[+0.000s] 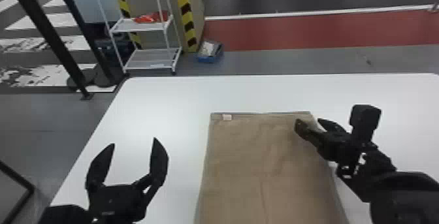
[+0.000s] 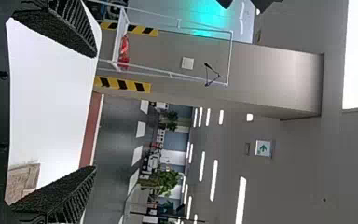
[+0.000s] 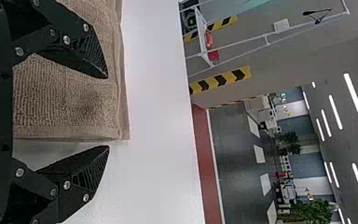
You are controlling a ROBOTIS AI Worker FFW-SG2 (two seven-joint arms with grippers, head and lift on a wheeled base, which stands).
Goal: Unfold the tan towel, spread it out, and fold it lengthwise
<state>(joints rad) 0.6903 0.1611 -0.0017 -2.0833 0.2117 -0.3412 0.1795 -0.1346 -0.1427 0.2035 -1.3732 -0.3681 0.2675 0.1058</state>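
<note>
At the left, the black, two-fingered left gripper [image 1: 134, 141] hangs over the smooth white table [image 1: 163, 102] with its fingers wide apart and nothing between them, pointing toward the far side. The towel is to its right, well apart from it.

The tan, ribbed cloth towel [image 1: 261, 154] lies flat in the middle, its long axis running from the near side to the far, a small white label [image 1: 227, 117] by its far left corner. Edges stacked at the far end suggest doubled layers.

The right gripper [image 3: 107, 112], black with flat fingers, is plainly the nearer one, at the far right corner. Its arm slants in from the right; its parted, empty fingers straddle the long right edge, one over cloth, one beyond it. Gripping that edge probably calls for lowering, then closing; pinching only the upper layer could skew the fold.
</note>
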